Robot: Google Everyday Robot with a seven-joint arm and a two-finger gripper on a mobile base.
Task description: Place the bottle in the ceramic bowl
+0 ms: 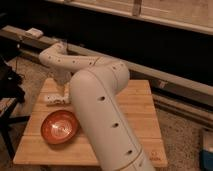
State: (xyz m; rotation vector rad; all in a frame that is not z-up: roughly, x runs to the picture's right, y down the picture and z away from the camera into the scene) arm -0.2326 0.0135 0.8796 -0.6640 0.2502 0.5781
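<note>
My gripper point(62, 91) is hanging, pale and whitish, over the table's back-left part, just beside the whitish bottle point(53, 99). The ceramic bowl point(60, 126) is glowing orange-red, with paler rings inside. My white arm point(97, 105) is showing dark round dots against the light wooden table point(137, 112).

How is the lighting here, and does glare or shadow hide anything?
Camera view: warm light on the table and arm, dark background behind; soft sheen inside the bowl, no harsh glare; the gripper sits just above the bottle near the table's far left edge, dimly lit.
</note>
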